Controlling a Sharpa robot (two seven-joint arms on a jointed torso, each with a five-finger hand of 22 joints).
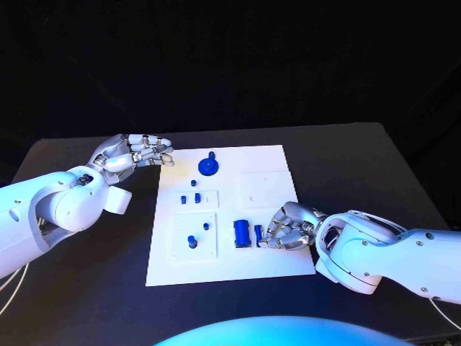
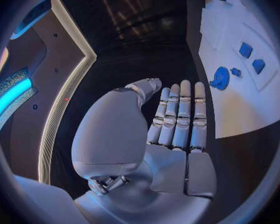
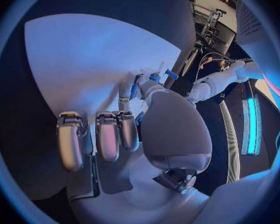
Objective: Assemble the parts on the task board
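Head view shows the left hand (image 1: 137, 153) with nothing in it, fingers a bit apart, beside the white task board (image 1: 227, 213), whose blue parts (image 1: 208, 166) lie on it, while the right hand (image 1: 289, 227) hovers over a small blue part (image 1: 258, 235).

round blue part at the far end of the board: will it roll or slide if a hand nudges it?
The round blue part lies flat on the task board, so it will probably slide, not roll. It looks small, rigid and light. Its toothed rim may help fingers grip.
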